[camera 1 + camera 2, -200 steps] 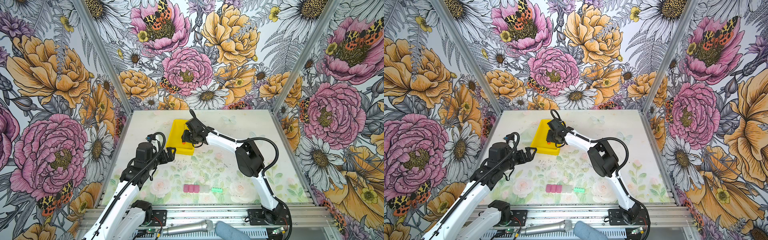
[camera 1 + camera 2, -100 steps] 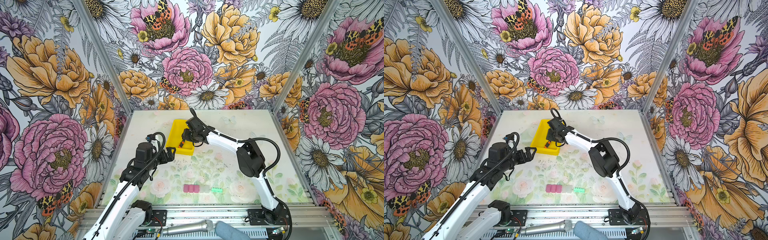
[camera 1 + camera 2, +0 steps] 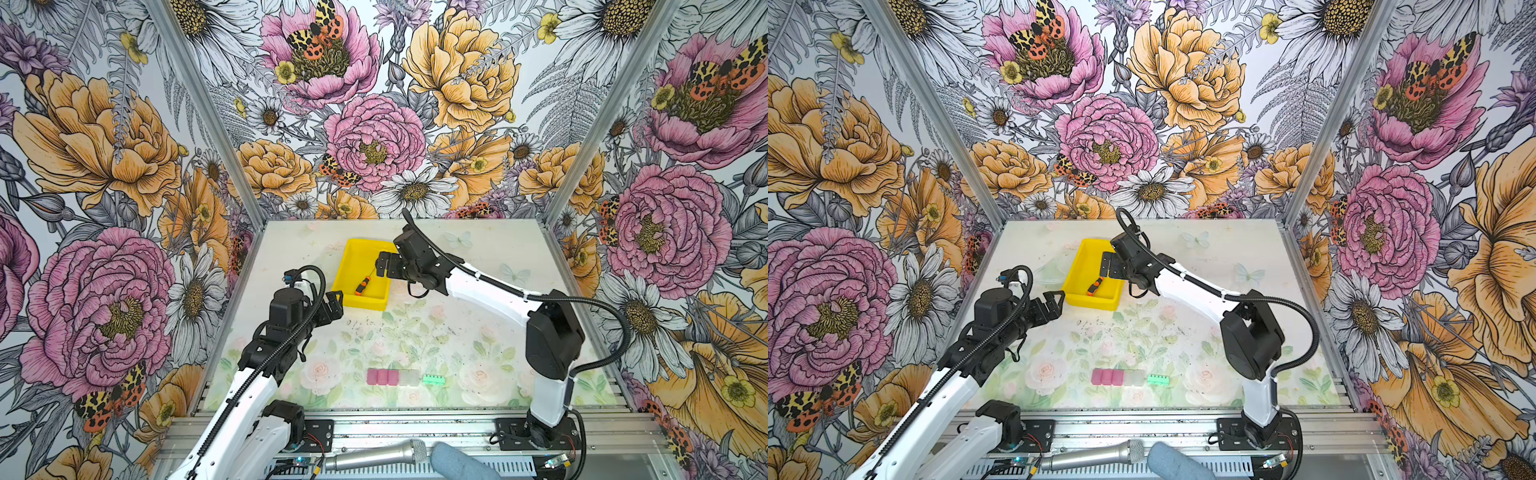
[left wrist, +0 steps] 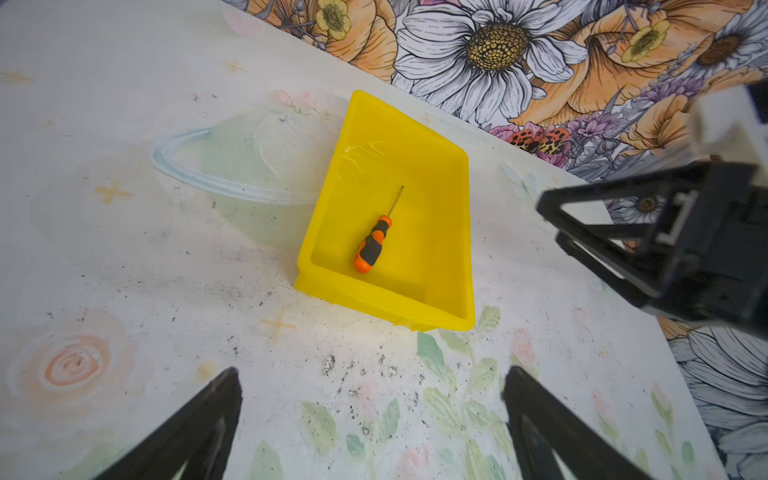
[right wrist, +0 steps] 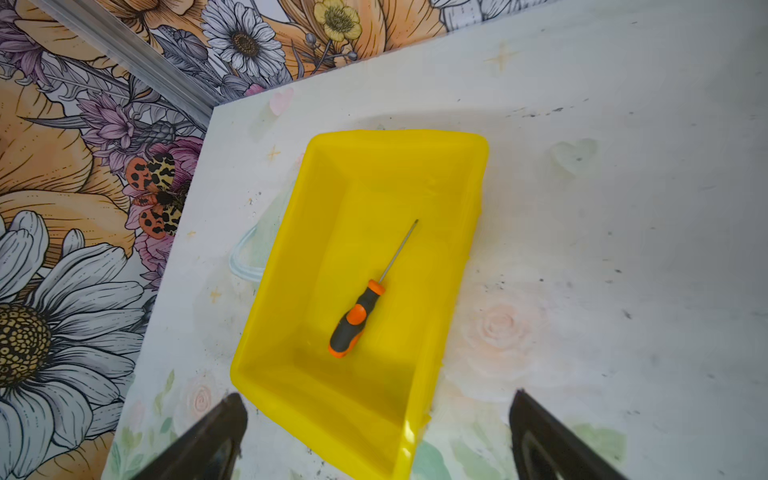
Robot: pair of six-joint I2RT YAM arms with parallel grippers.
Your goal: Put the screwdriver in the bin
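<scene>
The screwdriver (image 3: 362,286) (image 3: 1095,286), with an orange-and-black handle and a thin shaft, lies flat on the floor of the yellow bin (image 3: 357,259) (image 3: 1084,266). Nothing touches it. My right gripper (image 3: 380,266) (image 3: 1106,266) hovers over the bin's right rim, open and empty. The right wrist view shows the screwdriver (image 5: 355,320) free in the bin (image 5: 374,187), ahead of the spread right gripper (image 5: 378,397). My left gripper (image 3: 334,304) (image 4: 372,372) is open over bare table, just left of the bin's near corner. In its view the screwdriver (image 4: 372,245) rests in the bin (image 4: 428,232).
A row of pink blocks (image 3: 382,377), a clear block (image 3: 409,377) and a green block (image 3: 433,379) sits near the table's front edge. A microphone (image 3: 374,455) lies on the front rail. Floral walls close in the back and both sides.
My right gripper has opened wide and let go of the screwdriver, which now lies loose in the bin. The left arm has moved slightly.
</scene>
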